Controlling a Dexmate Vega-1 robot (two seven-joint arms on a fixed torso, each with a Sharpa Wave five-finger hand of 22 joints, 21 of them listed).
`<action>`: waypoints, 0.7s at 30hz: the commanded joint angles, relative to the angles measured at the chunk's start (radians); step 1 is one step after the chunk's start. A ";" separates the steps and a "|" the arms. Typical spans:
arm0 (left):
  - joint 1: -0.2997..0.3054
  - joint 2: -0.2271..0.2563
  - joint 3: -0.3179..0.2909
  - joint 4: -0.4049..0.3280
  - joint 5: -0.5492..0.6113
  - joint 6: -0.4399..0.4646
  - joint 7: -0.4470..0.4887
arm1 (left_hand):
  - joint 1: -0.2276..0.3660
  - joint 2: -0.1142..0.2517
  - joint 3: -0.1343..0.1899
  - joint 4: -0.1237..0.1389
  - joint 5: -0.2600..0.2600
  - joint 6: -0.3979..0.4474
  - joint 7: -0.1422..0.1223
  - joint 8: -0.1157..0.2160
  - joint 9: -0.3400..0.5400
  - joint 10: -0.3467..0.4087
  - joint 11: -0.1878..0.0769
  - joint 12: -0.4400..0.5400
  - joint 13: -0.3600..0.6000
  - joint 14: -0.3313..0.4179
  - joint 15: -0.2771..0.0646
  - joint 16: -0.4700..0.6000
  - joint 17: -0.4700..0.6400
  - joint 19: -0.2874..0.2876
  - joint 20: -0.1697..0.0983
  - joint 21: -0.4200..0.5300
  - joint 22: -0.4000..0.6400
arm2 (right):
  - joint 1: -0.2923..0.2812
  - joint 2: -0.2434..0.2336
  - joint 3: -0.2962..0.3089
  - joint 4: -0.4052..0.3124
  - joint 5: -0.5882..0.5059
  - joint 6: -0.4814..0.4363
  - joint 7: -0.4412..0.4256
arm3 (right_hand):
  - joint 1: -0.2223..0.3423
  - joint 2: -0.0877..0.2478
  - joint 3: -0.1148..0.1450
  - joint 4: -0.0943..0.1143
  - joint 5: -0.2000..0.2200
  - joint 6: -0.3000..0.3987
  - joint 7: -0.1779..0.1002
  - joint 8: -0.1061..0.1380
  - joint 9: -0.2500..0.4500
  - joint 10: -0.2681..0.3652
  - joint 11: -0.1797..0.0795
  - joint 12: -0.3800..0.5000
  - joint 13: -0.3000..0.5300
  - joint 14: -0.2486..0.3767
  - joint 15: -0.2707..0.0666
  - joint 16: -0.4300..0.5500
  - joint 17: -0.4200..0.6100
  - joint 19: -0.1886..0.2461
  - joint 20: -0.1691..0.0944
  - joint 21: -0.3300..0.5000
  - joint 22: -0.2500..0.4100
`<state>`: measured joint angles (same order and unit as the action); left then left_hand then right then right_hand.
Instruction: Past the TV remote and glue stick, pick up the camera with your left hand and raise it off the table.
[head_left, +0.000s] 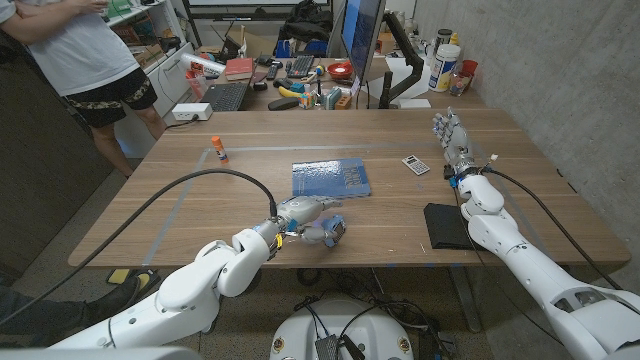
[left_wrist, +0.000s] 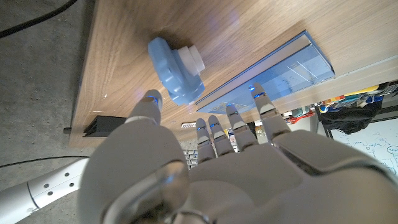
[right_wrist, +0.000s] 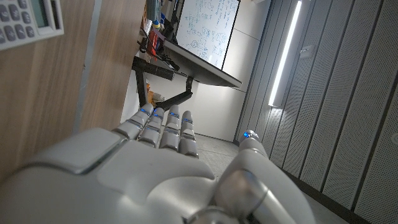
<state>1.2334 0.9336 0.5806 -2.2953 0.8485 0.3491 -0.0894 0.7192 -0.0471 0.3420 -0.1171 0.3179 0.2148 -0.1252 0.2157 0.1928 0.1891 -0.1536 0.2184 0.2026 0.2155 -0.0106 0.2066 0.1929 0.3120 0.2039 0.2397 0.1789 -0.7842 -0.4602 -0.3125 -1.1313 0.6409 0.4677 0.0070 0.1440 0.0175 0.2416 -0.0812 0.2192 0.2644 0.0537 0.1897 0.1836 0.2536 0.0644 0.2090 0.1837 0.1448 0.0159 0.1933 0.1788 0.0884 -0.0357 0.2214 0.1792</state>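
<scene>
The left hand (head_left: 300, 215) reaches over the near middle of the wooden table (head_left: 520, 160) with its fingers spread and nothing in them; in the left wrist view the fingertips (left_wrist: 152, 99) stand just short of the camera (left_wrist: 177, 70), apart from it, and in the head view the camera (head_left: 332, 231) lies just beyond the hand, close to the table's near edge. Chief risk, as a judgement: the camera is small, rounded and smooth-looking, so closing fingers that meet it off-centre may nudge it across the wood, possibly toward the near edge, rather than enclose it. A second risk is the blue book lying just past the camera; fingers reaching too far could catch its rim and shift it. A grip taken only on the protruding lens could let the body pivot and slip during the lift. The camera itself is a pale blue toy-like body with soft, rounded corners and a short white cylindrical lens barrel on one face; it appears to lie with the lens pointing sideways. The right hand (head_left: 452, 135) waits far off at the table's right side, fingers extended and holding nothing, near a calculator (head_left: 416, 165). A glue stick (head_left: 218, 150) stands well to the left.
</scene>
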 joint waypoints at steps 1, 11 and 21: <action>-0.031 -0.024 0.021 0.046 -0.017 -0.017 0.017 | 0.011 -0.001 0.002 -0.003 -0.002 0.012 -0.001 0.010 0.004 0.011 0.001 0.004 0.002 0.007 0.001 -0.002 0.004 -0.004 -0.001 -0.006 0.005 | -0.001 -0.003 0.007 0.012 0.007 0.009 0.010 | 0.002 -0.004 -0.003 0.000 0.010 0.006 -0.003 0.008 0.005 0.013 -0.003 0.007 0.003 0.008 0.001 -0.004 0.005 0.012 -0.006 -0.003 0.002; -0.056 -0.045 0.033 0.076 -0.049 -0.026 0.031 | 0.012 -0.002 0.001 -0.002 -0.002 0.027 -0.008 0.014 0.004 0.032 -0.006 0.010 0.003 0.013 -0.003 0.000 0.005 -0.008 -0.001 -0.010 0.005 | 0.010 0.004 0.008 0.035 0.009 0.019 0.017 | -0.001 -0.006 -0.006 0.001 0.011 0.005 -0.005 0.007 0.005 0.011 -0.003 0.006 0.003 0.011 -0.002 -0.003 0.005 0.013 -0.005 -0.005 0.002; -0.073 -0.060 0.040 0.098 -0.101 -0.029 0.041 | 0.030 -0.011 0.001 -0.012 -0.003 0.014 -0.013 0.007 0.004 0.023 -0.003 0.003 0.003 0.022 -0.009 0.000 0.003 0.029 -0.003 -0.001 0.005 | 0.022 0.013 0.004 0.054 0.009 0.028 0.029 | -0.004 -0.008 -0.009 0.002 0.011 0.005 -0.007 0.007 0.005 0.013 -0.005 0.007 0.003 0.012 -0.002 -0.003 0.006 0.015 -0.002 -0.006 0.002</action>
<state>1.1837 0.8915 0.6098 -2.2262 0.7954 0.3261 -0.0592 0.7313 -0.0593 0.3415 -0.1174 0.3182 0.2338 -0.1311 0.2235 0.1928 0.2121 -0.1593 0.2228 0.2025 0.2255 -0.0206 0.2066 0.1929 0.3187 0.2008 0.2319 0.1788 -0.7732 -0.4557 -0.3055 -1.0965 0.6486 0.4844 0.0238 0.1425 0.0160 0.2355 -0.0810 0.2267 0.2644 0.0537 0.1897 0.1836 0.2591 0.0589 0.2090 0.1836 0.1468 0.0139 0.1933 0.1788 0.0941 -0.0414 0.2179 0.1791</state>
